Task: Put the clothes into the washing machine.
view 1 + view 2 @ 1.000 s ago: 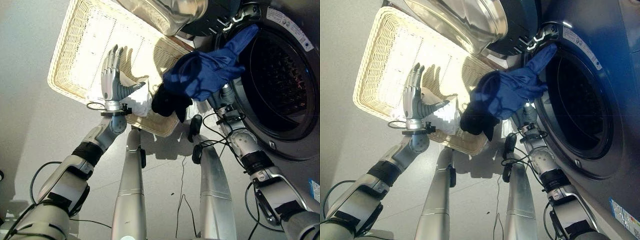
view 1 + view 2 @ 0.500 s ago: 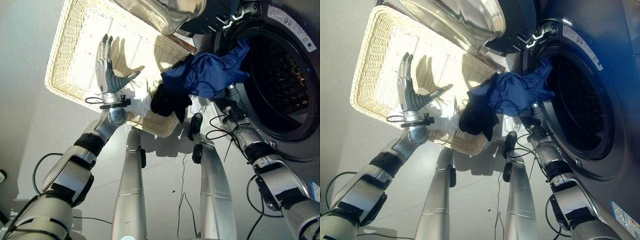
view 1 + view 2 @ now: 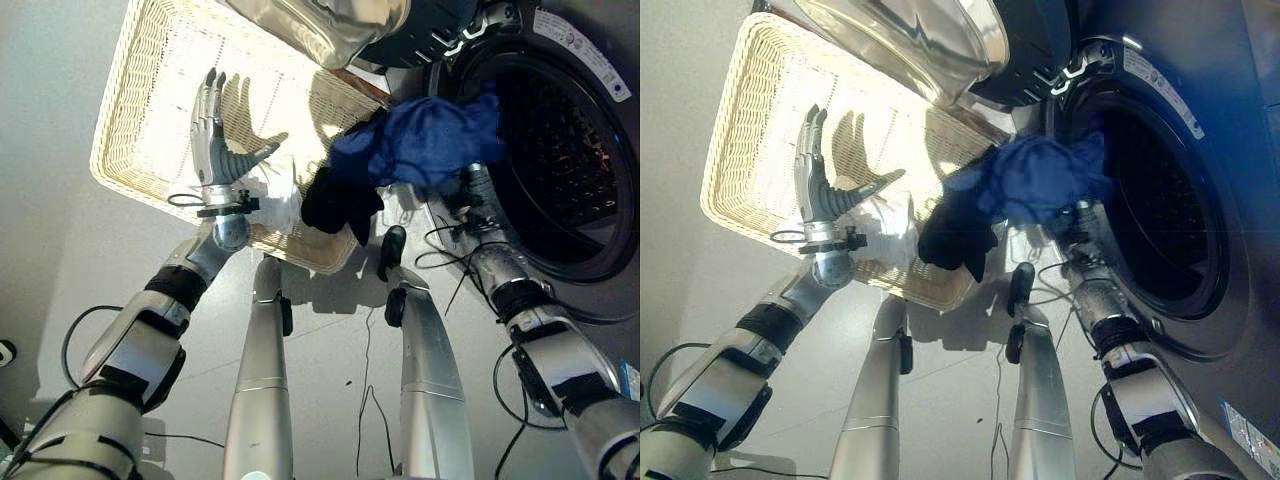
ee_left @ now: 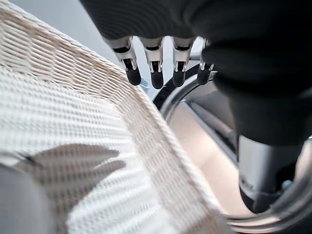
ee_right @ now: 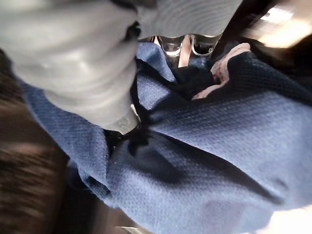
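Your right hand (image 5: pixel 122 73) is raised at the washing machine (image 3: pixel 590 170) opening, fingers curled into the blue garment (image 3: pixel 430 140), which hangs at the drum's mouth. Your left hand (image 3: pixel 215 150) is flat, fingers straight and apart, over the wicker basket (image 3: pixel 140 100).

The right hand (image 5: pixel 117 58) grips a blue knitted garment (image 5: pixel 214 156), thumb and silver fingers (image 5: pixel 171 45) sunk into its bunched folds; a pale pink inner patch (image 5: pixel 222 73) shows beside them.
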{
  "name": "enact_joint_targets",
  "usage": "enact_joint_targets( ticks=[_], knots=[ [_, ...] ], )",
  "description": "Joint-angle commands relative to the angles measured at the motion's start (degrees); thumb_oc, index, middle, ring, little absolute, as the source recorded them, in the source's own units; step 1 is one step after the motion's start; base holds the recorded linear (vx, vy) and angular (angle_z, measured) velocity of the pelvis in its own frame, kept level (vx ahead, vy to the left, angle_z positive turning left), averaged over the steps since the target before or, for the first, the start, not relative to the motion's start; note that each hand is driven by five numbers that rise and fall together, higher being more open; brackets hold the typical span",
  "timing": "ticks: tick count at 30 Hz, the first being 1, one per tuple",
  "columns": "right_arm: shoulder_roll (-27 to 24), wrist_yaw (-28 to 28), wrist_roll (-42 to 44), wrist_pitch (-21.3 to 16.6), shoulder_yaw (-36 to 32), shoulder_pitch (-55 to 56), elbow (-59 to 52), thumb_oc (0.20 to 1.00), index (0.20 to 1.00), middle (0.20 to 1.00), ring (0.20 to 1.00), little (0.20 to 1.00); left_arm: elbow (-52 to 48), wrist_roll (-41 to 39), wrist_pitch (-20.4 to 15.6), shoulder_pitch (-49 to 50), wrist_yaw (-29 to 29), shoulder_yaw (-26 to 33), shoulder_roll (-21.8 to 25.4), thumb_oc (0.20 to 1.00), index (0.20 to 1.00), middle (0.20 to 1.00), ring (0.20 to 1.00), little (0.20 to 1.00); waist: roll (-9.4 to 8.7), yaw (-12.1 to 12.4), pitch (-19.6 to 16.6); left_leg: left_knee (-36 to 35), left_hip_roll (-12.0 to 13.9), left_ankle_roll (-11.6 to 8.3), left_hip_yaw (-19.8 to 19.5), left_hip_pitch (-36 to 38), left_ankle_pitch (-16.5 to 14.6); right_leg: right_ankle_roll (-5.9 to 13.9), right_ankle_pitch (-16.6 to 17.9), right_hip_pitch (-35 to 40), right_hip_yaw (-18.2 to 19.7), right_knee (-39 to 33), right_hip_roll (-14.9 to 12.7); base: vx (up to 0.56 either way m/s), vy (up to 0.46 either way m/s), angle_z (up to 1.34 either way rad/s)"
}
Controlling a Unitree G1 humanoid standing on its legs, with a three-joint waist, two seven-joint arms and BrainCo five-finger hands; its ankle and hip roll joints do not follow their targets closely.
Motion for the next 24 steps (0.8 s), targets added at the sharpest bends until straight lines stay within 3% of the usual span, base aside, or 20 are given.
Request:
enact_joint_targets(
  ticks=[1, 2, 3, 4, 6, 12, 14, 18, 19, 24],
  knots=[
    [-12.4, -18.0, -1.5, -20.0, -2.0, -2.4, -1.6, 0.2, 0.2, 0.2, 0.2, 0.2, -1.8, -0.5, -2.3, -0.9, 1.9, 0.5, 0.2, 1.0, 1.0, 1.0, 1.0, 1.0, 2.11, -1.1, -0.7, 6.3, -2.0, 2.49, 2.2, -1.9, -6.4, 2.98, 11.3, 4.3, -4.0, -13.4, 3.8, 0.0, -0.106, -0.01],
    [-14.3, -24.5, -6.3, -23.9, -1.6, -3.5, -5.0, 0.395, 0.395, 0.395, 0.395, 0.395, -3.4, -1.0, -1.6, -0.5, 2.6, -0.6, 1.1, 1.0, 1.0, 1.0, 1.0, 1.0, 1.69, -1.3, -0.7, 6.5, -2.0, 2.47, 1.9, -2.4, -6.5, 3.08, 11.7, 4.0, -4.2, -13.7, 3.9, 0.0, -0.07, -0.05],
    [-15.3, -27.6, -9.1, -25.2, -1.3, -3.7, -7.1, 0.853, 0.853, 0.853, 0.853, 0.853, -4.3, -1.3, -1.1, -0.3, 2.6, -1.1, 1.8, 1.0, 1.0, 1.0, 1.0, 1.0, 1.38, -1.5, -0.7, 6.6, -2.1, 2.51, 1.7, -2.6, -6.6, 3.11, 12.0, 3.9, -4.2, -13.9, 4.0, -0.01, -0.056, -0.1],
    [-16.7, -28.7, -11.9, -25.7, -0.6, -4.1, -9.0, 1.0, 1.0, 1.0, 1.0, 1.0, -5.5, -1.6, -0.6, -0.1, 2.5, -1.6, 2.7, 1.0, 1.0, 1.0, 1.0, 1.0, 1.0, -1.7, -0.7, 6.5, -2.1, 2.58, 1.5, -2.6, -6.7, 3.14, 12.3, 3.9, -4.1, -14.3, 4.1, -0.01, -0.032, -0.09],
    [-17.9, -29.4, -16.0, -24.1, 0.2, -4.3, -11.2, 1.0, 1.0, 1.0, 1.0, 1.0, -6.3, -2.1, -0.5, 0.0, 2.0, -2.5, 3.8, 1.0, 1.0, 1.0, 1.0, 1.0, 0.5, -1.9, -0.7, 6.5, -2.3, 2.63, 1.1, -2.6, -6.7, 3.11, 12.7, 4.0, -3.9, -14.9, 4.4, -0.01, -0.013, -0.07],
    [-19.6, -20.4, -14.7, -14.0, 0.7, -2.8, -6.8, 1.0, 1.0, 1.0, 1.0, 1.0, -4.8, -1.3, -1.8, -2.8, -6.3, -6.1, 4.6, 1.0, 1.0, 1.0, 1.0, 1.0, -0.21, -1.9, -0.7, 6.0, -3.1, 3.15, 0.5, -1.7, -6.7, 2.96, 12.5, 4.8, -4.2, -15.1, 4.5, 0.0, -0.002, -0.01],
    [-18.8, -20.8, -21.1, -11.4, 2.3, -3.7, -4.7, 1.0, 1.0, 1.0, 1.0, 1.0, -4.3, -1.5, -1.5, -4.1, -10.0, -8.0, 3.7, 1.0, 1.0, 1.0, 1.0, 1.0, 0.17, -1.7, -0.7, 6.1, -3.5, 3.41, 0.4, -1.8, -6.8, 2.92, 12.5, 4.6, -4.3, -15.0, 4.3, 0.01, -0.004, 0.04],
    [-18.2, -26.7, -36.4, -8.6, 6.7, -6.3, -2.4, 1.0, 1.0, 1.0, 1.0, 1.0, -4.1, -2.2, -0.1, -6.8, -19.5, -13.3, 3.6, 1.0, 1.0, 1.0, 1.0, 1.0, 0.78, -1.7, -0.7, 6.3, -3.7, 3.55, 0.5, -2.2, -6.8, 2.87, 12.6, 4.0, -4.4, -14.7, 4.0, 0.0, 0.0, 0.0],
    [-18.5, -29.6, -44.9, -6.2, 9.9, -8.0, -1.1, 1.0, 1.0, 1.0, 1.0, 1.0, -4.9, -1.8, 1.6, -8.3, -22.0, -16.6, 3.8, 1.0, 1.0, 1.0, 1.0, 1.0, 1.15, -1.6, -0.7, 6.2, -3.9, 3.72, 0.7, -2.3, -6.7, 2.85, 12.7, 3.8, -4.4, -14.8, 4.1, 0.0, 0.036, 0.0],
    [-17.0, -35.8, -59.3, -3.5, 16.4, -11.5, 1.4, 1.0, 1.0, 1.0, 1.0, 1.0, -4.0, -3.8, 3.9, -14.4, -28.6, -23.7, 2.6, 1.0, 1.0, 1.0, 1.0, 1.0, 1.48, -2.1, -0.7, 6.3, -3.7, 4.1, 1.7, -2.8, -6.7, 3.02, 12.5, 3.2, -4.2, -14.5, 4.1, 0.0, 0.032, 0.01]
  ],
)
